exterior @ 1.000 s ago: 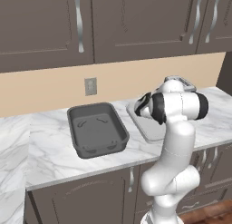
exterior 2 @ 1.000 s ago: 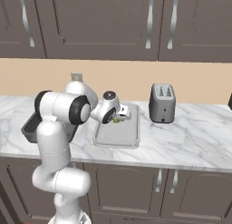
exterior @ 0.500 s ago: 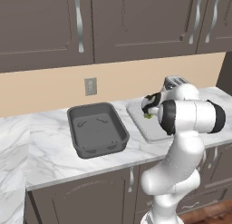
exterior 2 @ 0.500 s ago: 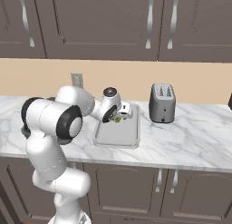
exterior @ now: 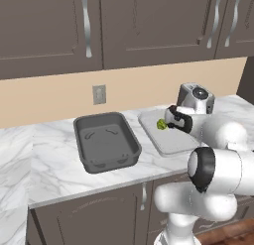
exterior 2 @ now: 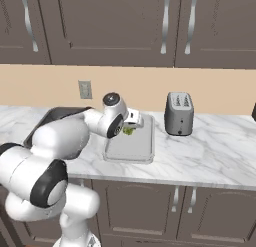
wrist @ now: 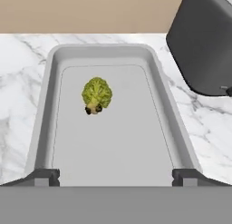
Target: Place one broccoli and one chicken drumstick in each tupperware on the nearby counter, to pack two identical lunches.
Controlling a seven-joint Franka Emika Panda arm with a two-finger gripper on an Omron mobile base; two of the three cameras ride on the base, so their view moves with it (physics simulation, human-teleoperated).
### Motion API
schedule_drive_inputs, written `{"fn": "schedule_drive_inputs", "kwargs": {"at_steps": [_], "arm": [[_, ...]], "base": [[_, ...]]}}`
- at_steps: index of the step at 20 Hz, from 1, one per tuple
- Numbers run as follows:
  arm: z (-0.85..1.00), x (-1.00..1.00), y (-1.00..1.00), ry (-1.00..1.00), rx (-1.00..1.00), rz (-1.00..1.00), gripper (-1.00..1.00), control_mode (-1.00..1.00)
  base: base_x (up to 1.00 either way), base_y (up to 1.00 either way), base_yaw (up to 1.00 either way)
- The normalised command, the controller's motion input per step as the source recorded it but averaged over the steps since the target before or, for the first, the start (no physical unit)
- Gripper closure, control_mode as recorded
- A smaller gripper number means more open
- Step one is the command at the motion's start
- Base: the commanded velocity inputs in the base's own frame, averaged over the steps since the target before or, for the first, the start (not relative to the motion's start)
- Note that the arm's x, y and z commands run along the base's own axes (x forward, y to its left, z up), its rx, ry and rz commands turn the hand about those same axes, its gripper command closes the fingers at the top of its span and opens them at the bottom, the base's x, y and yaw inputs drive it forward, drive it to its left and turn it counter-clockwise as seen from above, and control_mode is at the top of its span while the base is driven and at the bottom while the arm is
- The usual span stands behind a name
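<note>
A green broccoli [wrist: 96,95] lies loose on the floor of the pale grey shallow tupperware [wrist: 45,105], near its far end. My gripper [wrist: 115,177] hovers over the tray's near end, open, with nothing between the fingertips [wrist: 45,175]. In the left base view the gripper [exterior: 174,120] sits just right of the broccoli [exterior: 161,124] above the pale tupperware [exterior: 168,142]. The dark grey deep tupperware [exterior: 106,140] stands empty to its left. From the right base view the broccoli [exterior 2: 128,131] rests in the pale tupperware [exterior 2: 130,151] below the gripper [exterior 2: 134,122]. The chicken drumstick is out of view.
A silver toaster [exterior: 196,97] [exterior 2: 179,113] stands on the marble counter [exterior 2: 210,156] just right of the pale tray, close behind my hand. Dark cabinets hang above, and a wall outlet [exterior: 99,94] sits behind the dark container.
The jaws have spread fully apart and the broccoli now lies free in the pale tray. The arm's elbow has swung out towards the base.
</note>
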Motion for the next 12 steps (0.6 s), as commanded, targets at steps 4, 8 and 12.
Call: {"fn": "schedule_drive_inputs", "kwargs": {"at_steps": [4,8,12], "arm": [[0.35,-0.97,0.00,-0.24,-0.01,0.00,-1.00,-1.00],[0.61,-1.00,0.00,-0.24,-0.02,0.00,-1.00,-1.00],[0.78,-1.00,0.07,-0.25,-0.03,0.00,-1.00,-1.00]], "base": [[0.00,0.00,0.00],[0.00,0.00,0.00],[0.00,0.00,0.00]]}}
